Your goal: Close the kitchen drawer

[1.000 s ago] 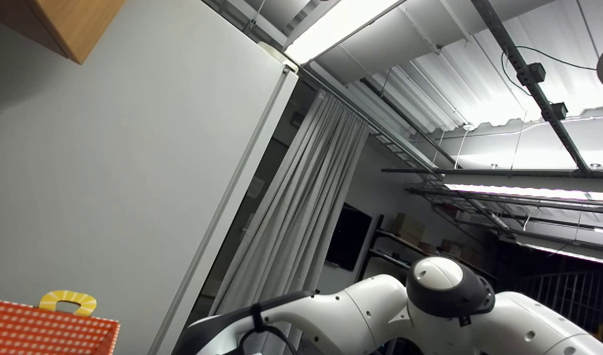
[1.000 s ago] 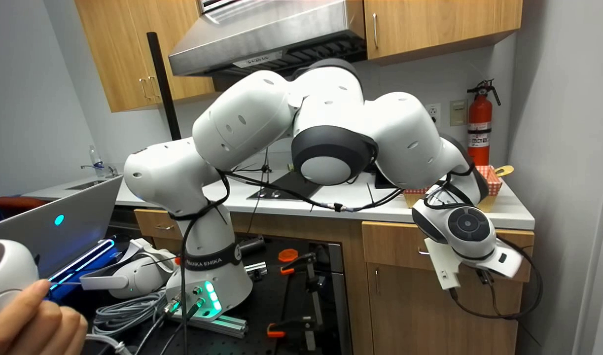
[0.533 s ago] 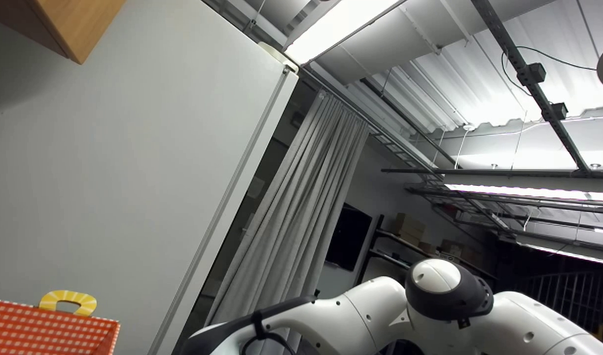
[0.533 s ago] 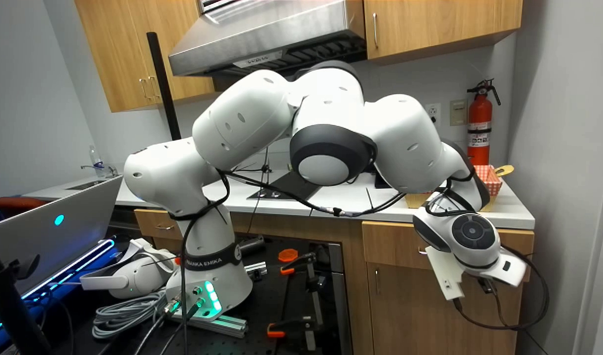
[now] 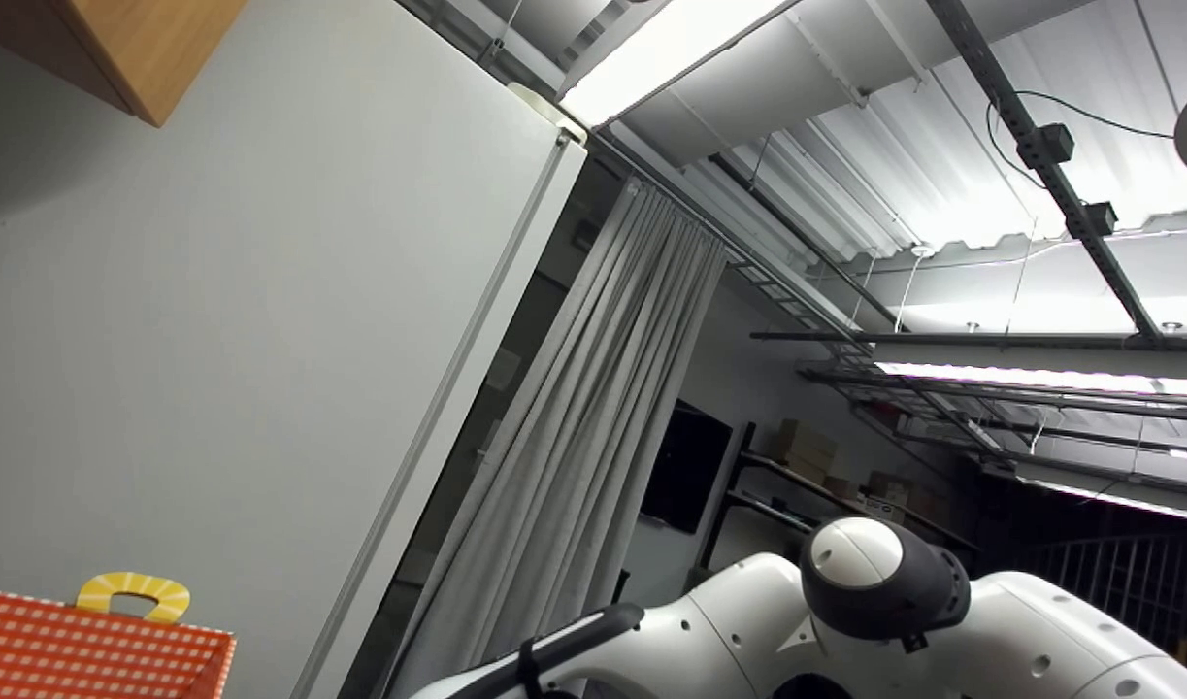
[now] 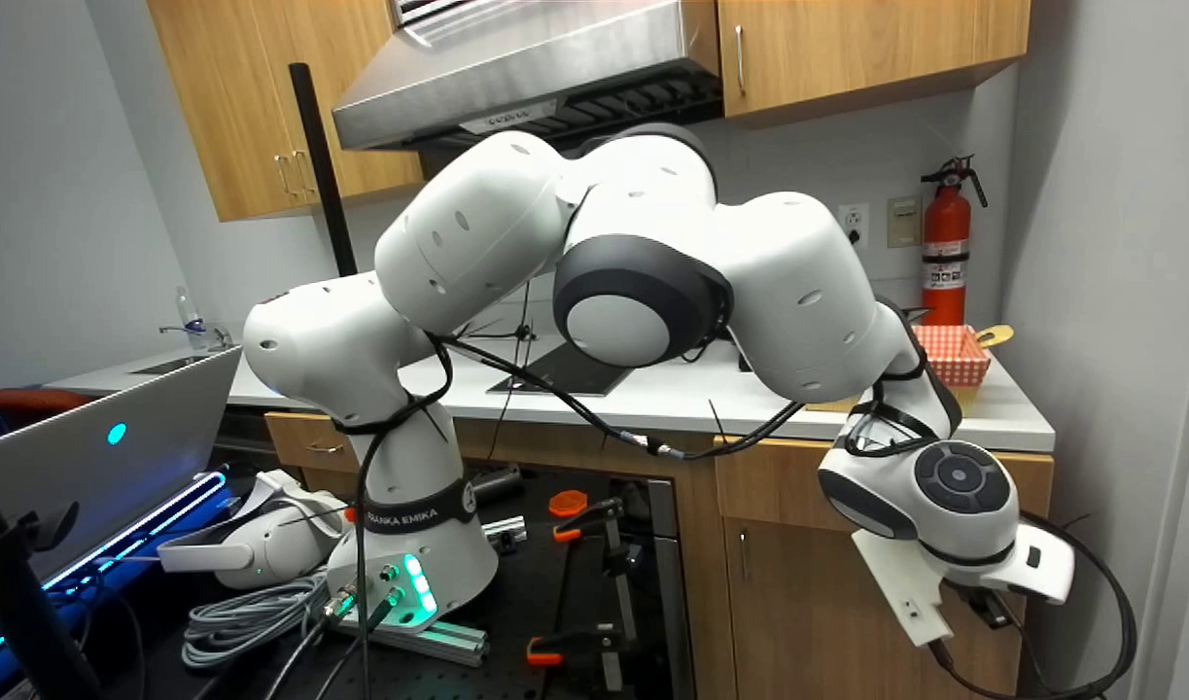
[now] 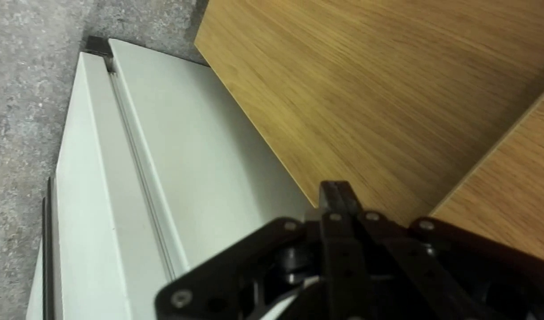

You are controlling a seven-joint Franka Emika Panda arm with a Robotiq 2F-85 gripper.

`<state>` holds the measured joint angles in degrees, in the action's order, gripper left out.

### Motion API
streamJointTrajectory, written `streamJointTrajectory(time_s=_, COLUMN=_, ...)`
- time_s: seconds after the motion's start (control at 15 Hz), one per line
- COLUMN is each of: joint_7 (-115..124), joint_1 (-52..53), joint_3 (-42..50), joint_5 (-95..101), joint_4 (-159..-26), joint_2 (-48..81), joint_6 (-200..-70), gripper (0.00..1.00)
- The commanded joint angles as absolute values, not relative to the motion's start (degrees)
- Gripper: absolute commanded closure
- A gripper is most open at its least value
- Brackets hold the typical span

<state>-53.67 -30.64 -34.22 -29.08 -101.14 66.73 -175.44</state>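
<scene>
lower than earlier, the wrist (image 6: 905, 496) partly hides the brown, wood-grained drawer (image 6: 769, 483), tool (image 7: 337, 190) drawn narrow.

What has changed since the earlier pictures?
In an exterior view the wrist has moved lower and toward the picture's right; the hand with a white controller has left the lower-left corner. The end effector is shut, nothing visible in it; no earlier wrist view shows whether that changed. The drawer front and checked basket show no clear shift.
</scene>
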Motion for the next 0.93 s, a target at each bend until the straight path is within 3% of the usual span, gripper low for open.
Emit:
streamJointTrajectory(time_s=0.0, joint_7=-46.4, joint_1=-31.2, joint_3=-32.6, joint_5=-20.5, joint_4=-103.6, joint_2=63.7, joint_6=-173.9, gripper=1.00)
streamJointTrajectory(time_s=0.6, joint_7=-32.9, joint_1=-28.5, joint_3=-23.7, joint_5=-9.8, joint_4=-106.0, joint_2=60.4, joint_6=-168.3, gripper=1.00)
streamJointTrajectory(time_s=0.67, joint_7=-31.5, joint_1=-27.7, joint_3=-22.3, joint_5=-9.1, joint_4=-106.2, joint_2=59.9, joint_6=-166.2, gripper=0.74)
streamJointTrajectory(time_s=0.87, joint_7=-28.7, joint_1=-24.6, joint_3=-15.9, joint_5=-6.2, joint_4=-107.8, joint_2=57.7, joint_6=-159.8, gripper=0.59)
